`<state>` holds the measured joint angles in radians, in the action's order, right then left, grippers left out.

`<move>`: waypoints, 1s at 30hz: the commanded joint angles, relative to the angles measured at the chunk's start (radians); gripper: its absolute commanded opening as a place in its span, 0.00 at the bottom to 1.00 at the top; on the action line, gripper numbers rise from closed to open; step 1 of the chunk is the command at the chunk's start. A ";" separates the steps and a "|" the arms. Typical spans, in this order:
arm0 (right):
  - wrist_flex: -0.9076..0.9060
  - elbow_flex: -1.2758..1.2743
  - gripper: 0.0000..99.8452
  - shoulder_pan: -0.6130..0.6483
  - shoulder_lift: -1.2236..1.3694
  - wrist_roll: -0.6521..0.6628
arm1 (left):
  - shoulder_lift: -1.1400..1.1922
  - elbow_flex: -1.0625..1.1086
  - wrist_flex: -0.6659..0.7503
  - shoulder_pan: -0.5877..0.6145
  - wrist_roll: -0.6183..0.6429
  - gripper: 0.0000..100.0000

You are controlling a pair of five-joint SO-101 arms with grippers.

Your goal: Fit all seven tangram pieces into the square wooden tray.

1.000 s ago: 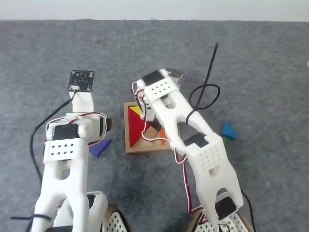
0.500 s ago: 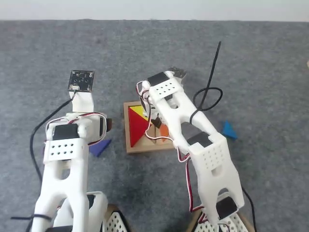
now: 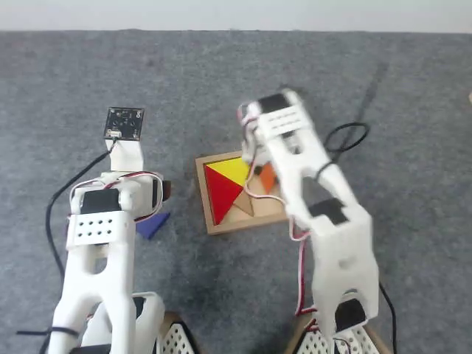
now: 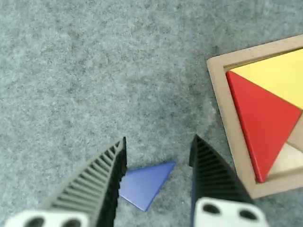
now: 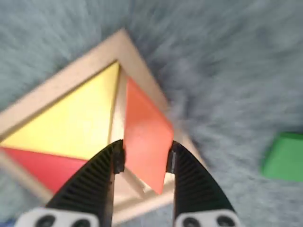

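Right gripper (image 5: 144, 147): narrow, fingers pinching orange piece (image 5: 144, 120) in the far right of the wooden tray (image 5: 71, 75). Left gripper (image 4: 158, 142): wide, blue triangle (image 4: 144, 182) directly beneath it, lying left of the tray.

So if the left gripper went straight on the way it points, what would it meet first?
Probably the blue triangle, lying on the grey carpet between the fingers of the open left gripper. Depth is unclear, so the tips might touch carpet beside it first.
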<state>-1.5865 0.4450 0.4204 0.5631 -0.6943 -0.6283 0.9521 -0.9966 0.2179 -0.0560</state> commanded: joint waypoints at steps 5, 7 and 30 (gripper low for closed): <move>-0.114 -0.003 0.01 -0.076 -0.329 0.224 | -0.011 -0.007 0.003 0.000 0.003 0.22; -0.142 -0.017 0.02 -0.124 -0.321 0.440 | -0.011 -0.007 0.003 0.000 0.003 0.22; 0.917 -1.263 0.02 -0.160 -1.052 0.835 | -0.003 0.031 0.066 -0.006 0.011 0.22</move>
<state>-0.7718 -0.8255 0.2654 -0.5432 0.1358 -0.6283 0.9935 -0.9582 0.2179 -0.0560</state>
